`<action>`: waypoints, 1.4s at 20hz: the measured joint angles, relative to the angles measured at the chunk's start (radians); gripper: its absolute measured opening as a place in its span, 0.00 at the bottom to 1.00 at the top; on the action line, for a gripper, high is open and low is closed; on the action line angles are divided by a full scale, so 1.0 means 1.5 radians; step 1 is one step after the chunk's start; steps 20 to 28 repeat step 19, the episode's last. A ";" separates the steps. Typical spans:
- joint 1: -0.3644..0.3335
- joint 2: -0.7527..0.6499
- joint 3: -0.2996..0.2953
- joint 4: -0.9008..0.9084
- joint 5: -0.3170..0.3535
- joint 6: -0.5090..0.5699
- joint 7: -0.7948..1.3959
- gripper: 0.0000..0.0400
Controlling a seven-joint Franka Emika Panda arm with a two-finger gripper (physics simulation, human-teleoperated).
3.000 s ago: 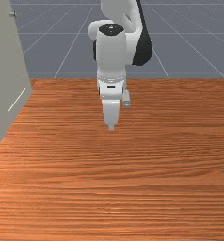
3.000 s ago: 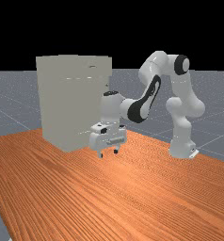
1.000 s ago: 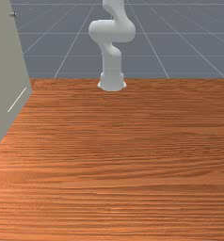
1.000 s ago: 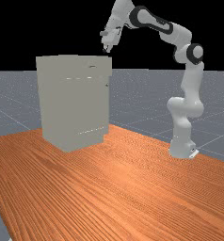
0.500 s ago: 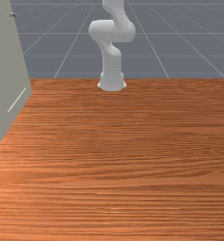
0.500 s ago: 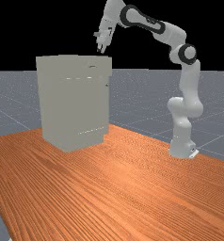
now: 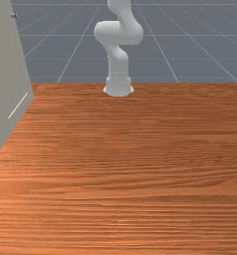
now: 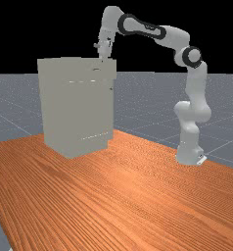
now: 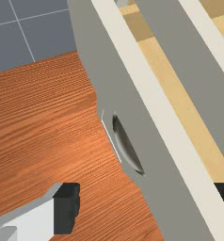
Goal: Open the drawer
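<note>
Two fingers (image 9: 67, 208) stand apart astride the front of the drawer (image 9: 150, 89), slightly ajar atop the cabinet (image 8: 79, 108). Lining up seems the step in hand; next, the open hand (image 9: 149, 200) should grip that front, or pull outward.

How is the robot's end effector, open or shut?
Open: the end effector has its two fingers wide apart in the wrist view, with the grey front panel between them.
</note>
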 joint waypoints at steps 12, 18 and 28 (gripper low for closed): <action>0.042 -0.138 0.119 -0.164 -0.002 0.001 0.052 1.00; 0.060 -0.149 0.207 -0.177 0.014 -0.011 0.104 1.00; 0.063 -0.155 0.221 -0.182 0.014 -0.013 0.112 1.00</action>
